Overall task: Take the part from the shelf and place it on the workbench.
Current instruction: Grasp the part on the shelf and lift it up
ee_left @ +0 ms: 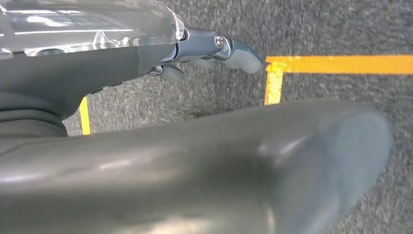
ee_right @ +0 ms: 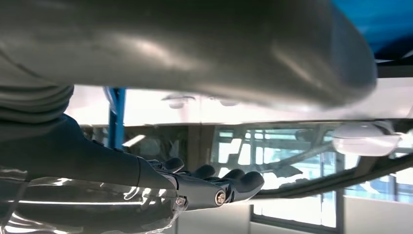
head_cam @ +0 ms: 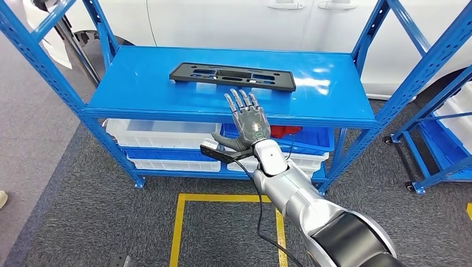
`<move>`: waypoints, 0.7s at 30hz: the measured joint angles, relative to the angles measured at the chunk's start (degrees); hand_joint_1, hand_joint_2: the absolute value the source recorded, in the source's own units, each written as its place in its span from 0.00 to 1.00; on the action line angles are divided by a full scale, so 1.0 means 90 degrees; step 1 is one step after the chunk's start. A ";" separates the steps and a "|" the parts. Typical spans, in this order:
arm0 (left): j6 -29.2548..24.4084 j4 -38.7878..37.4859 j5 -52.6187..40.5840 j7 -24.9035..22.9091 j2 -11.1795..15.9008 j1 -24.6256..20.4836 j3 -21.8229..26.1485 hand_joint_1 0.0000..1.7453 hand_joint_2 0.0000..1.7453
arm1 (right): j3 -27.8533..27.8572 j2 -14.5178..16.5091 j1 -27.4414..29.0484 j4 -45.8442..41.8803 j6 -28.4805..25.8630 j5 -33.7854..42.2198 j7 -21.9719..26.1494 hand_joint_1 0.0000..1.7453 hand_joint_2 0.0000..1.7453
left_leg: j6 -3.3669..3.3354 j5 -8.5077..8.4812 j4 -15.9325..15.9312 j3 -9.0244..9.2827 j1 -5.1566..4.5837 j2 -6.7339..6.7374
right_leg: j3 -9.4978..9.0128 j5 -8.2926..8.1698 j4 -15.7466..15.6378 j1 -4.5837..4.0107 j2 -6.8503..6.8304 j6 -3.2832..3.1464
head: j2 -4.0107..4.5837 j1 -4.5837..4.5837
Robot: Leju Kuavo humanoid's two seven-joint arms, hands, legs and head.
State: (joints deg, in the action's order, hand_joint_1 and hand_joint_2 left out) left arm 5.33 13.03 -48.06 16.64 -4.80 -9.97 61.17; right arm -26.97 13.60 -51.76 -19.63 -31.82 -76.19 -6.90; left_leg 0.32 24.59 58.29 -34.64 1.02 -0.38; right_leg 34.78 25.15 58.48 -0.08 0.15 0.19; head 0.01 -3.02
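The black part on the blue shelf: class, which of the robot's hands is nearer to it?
Right. The right hand reaches over the shelf edge just short of the black part; the left hand hangs over the floor.

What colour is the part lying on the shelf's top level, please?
The part is black, lying on the blue shelf; the head view shows it best.

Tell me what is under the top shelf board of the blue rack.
Under the shelf board sit white bins and a blue bin with something red inside. The board and the right hand hide the rest.
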 joint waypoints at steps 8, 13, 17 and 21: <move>0.0001 0.0000 0.0024 0.0042 0.0002 0.0026 0.0001 0.00 0.00 | 0.0132 0.0000 0.0076 0.0013 -0.0062 0.0086 0.0149 0.00 0.00 | -0.0125 0.0074 -0.0012 0.0088 0.0009 -0.0013 | 0.0910 0.0344 0.1500 0.0045 -0.0004 0.0076 | -0.0001 0.0000; 0.0007 0.0000 0.0047 0.0054 -0.0016 0.0043 0.0001 0.00 0.00 | 0.0283 0.0012 0.0070 0.0013 -0.0047 0.0314 0.0315 0.00 0.00 | 0.0002 0.0191 -0.0015 0.0181 -0.0024 -0.0026 | 0.0231 -0.0204 0.0024 -0.0024 0.0006 -0.0059 | 0.0000 0.0000; 0.0008 0.0000 0.0067 0.0058 -0.0012 0.0046 0.0001 0.00 0.00 | 0.0391 0.0041 0.0070 -0.0001 -0.0108 0.0367 0.0378 0.00 0.00 | 0.0125 0.0380 0.0243 0.0126 -0.0018 -0.0002 | 0.0091 -0.0165 -0.0096 0.0038 0.0013 -0.0175 | 0.0001 0.0000; 0.0018 -0.0001 0.0073 0.0056 -0.0010 0.0073 0.0001 0.00 0.00 | 0.0465 0.0084 0.0116 -0.0004 -0.0190 0.0374 0.0410 0.00 0.00 | 0.0185 0.0863 0.1710 -0.0701 -0.0005 0.0005 | -0.0057 -0.0049 -0.0110 0.0017 0.0009 -0.0246 | -0.0001 0.0000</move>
State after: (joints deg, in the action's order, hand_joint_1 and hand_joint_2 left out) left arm 5.50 13.02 -47.40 17.15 -4.89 -9.32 61.18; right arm -22.79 14.36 -50.72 -19.67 -33.53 -72.83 -3.21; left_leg 1.98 32.36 73.69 -40.94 0.98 -0.34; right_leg 34.27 24.71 57.50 0.07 0.23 -2.02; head 0.00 -3.02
